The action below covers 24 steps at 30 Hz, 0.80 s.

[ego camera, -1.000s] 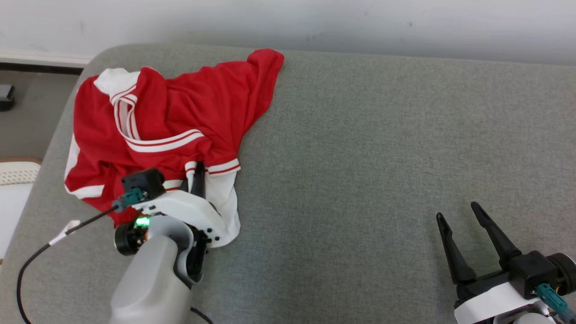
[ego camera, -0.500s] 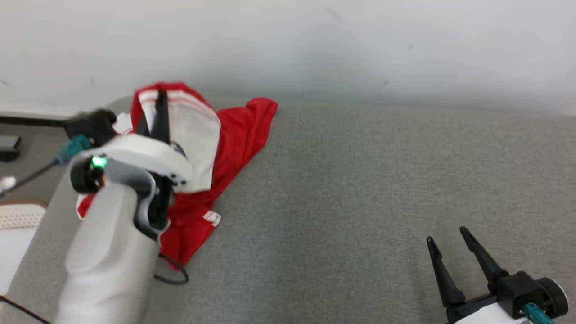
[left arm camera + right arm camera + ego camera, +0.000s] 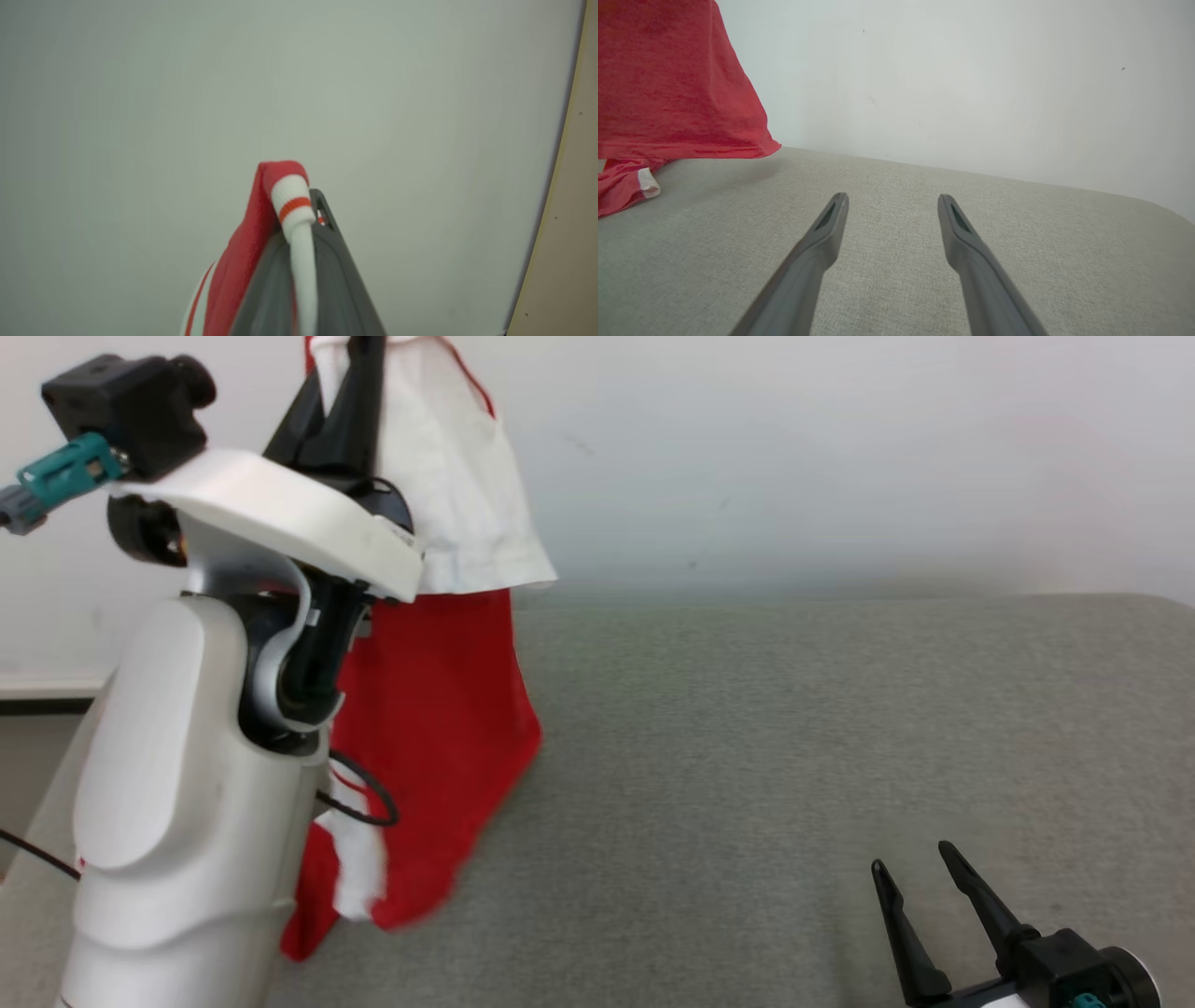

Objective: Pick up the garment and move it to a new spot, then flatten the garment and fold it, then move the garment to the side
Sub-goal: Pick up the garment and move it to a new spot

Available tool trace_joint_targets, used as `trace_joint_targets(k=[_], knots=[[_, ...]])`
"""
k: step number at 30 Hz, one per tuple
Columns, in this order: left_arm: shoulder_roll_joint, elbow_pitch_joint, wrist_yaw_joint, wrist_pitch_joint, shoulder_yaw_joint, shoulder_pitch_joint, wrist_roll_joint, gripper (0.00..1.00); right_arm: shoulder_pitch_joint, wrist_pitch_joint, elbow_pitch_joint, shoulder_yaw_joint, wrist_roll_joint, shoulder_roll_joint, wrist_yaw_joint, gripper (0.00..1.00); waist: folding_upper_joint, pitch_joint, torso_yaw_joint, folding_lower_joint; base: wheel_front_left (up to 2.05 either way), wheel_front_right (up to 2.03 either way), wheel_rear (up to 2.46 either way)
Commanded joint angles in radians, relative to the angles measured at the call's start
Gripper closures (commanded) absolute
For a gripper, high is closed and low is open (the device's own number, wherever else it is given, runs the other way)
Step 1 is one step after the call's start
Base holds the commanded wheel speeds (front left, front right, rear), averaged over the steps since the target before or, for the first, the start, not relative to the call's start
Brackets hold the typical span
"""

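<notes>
A grey upholstered surface (image 3: 794,756) runs up to a pale wall (image 3: 794,448). The left gripper (image 3: 350,392), raised high at the surface's left end, is clamped on the white ribbed cuff (image 3: 292,196) of the red-and-white garment (image 3: 439,709). The garment hangs from the gripper, and its lower end seems to brush the surface, though blur hides the contact. The right gripper (image 3: 913,859) sits low at the right, its 2 fingers apart, well clear of the garment.

A grey fabric-covered table (image 3: 794,728) stands against a plain pale wall (image 3: 794,448).
</notes>
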Motion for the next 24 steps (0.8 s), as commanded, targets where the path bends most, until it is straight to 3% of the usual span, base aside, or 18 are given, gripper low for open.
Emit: trace_joint_targets(k=[1, 13, 19, 24], knots=[[-0.004, -0.045, 0.004, 0.021, -0.008, -0.010, -0.014, 1.00, 0.011, -0.003, -0.003, -0.003, 0.007, 0.000, -0.002, 0.00, 0.0000, -0.008, -0.041, 0.0001, 0.00, 0.00, 0.00], [-0.074, -0.241, 0.029, 0.116, -0.113, 0.092, -0.051, 1.00, -0.017, -0.002, -0.003, -0.001, 0.017, 0.005, -0.002, 0.00, 0.0000, 0.018, -0.216, 0.0001, 0.00, 0.00, 0.00], [-0.110, -0.184, 0.043, 0.087, -0.195, 0.132, -0.051, 1.00, -0.030, -0.002, -0.005, -0.001, 0.024, 0.013, -0.002, 0.00, 0.0000, 0.054, -0.296, 0.0001, 0.00, 0.00, 0.00], [-0.125, -0.059, 0.051, 0.024, -0.275, 0.153, -0.064, 1.00, -0.031, -0.002, -0.005, -0.013, 0.028, 0.021, -0.002, 0.00, 0.0000, 0.081, -0.328, 0.0001, 0.00, 0.00, 0.00]])
